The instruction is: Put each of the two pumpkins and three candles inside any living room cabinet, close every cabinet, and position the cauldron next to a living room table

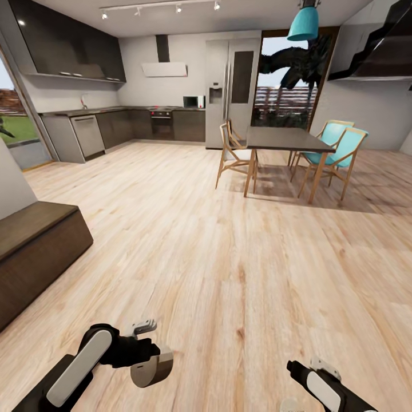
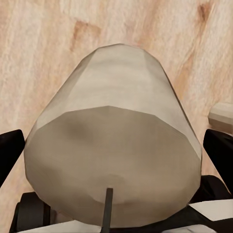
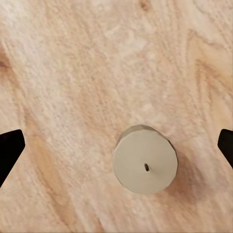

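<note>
The left tool (image 1: 150, 356) clamps a candle (image 1: 152, 367) sideways above the wooden floor (image 1: 240, 257). The right tool (image 3: 116, 145) spreads wide over a second candle (image 3: 145, 166) standing on the floor; its fingertips are cut off at the frame edges.

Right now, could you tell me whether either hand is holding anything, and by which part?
The left hand holds a candle by its round sides. The right hand is open and holds nothing; another candle stands on the floor beneath it.
</note>
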### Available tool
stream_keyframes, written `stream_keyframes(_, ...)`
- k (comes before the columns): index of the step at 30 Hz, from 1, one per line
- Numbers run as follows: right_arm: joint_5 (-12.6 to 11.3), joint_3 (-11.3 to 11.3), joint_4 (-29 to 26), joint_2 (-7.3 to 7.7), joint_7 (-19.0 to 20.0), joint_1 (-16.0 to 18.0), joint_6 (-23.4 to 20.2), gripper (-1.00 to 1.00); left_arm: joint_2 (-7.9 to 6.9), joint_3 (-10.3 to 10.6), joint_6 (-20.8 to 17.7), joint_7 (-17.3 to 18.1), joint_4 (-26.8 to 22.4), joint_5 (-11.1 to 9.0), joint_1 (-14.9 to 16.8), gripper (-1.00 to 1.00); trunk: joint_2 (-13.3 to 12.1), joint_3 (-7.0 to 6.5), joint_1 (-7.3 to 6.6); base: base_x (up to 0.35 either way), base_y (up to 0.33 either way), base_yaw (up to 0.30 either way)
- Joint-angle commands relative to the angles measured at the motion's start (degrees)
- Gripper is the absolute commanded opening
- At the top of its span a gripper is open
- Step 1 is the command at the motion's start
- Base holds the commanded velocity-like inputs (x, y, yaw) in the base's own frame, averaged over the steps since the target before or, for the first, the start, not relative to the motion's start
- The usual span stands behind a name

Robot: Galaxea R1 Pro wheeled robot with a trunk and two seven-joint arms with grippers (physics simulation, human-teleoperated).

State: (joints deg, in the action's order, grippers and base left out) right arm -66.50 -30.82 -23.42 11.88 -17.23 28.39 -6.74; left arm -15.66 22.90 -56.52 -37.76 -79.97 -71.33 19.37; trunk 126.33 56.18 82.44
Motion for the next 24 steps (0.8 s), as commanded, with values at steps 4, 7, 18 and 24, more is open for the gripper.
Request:
stream_keyframes(4, -0.2, -0.4, -0.2, 0.06, -0.4, 0.0, -0.2, 1.0, -0.02, 0.2, 0.0, -0.6, -0.1, -0.7, 0.1, -1.0, 1.6, 0.78, 0.87, 0.0, 0.0, 0.0)
stream_keyframes(7, -0.2, -0.4, -0.2, 0.05, -0.4, 0.0, -0.2, 1.0, -0.05, 0.2, 0.0, -0.6, -0.2, -0.7, 0.1, -1.0, 2.8, 1.31, 1.53, 0.0, 0.0, 0.0)
stream_keyframes(18, -0.1, -0.4, -0.2, -0.01, -0.4, 0.1, -0.2, 1.0, -0.08, -0.2, -0.1, -0.5, -0.3, -1.1, 0.1, -1.0, 7.3, 3.29, 3.95, 0.0, 0.0, 0.0)
stream_keyframes(24, -0.1, -0.4, -0.2, -0.03, -0.5, 0.0, -0.2, 1.0, -0.28, -0.4, -0.2, -0.4, -0.6, -1.4, 0.1, -1.0, 9.7, 4.37, 5.27, 0.0, 0.0, 0.0)
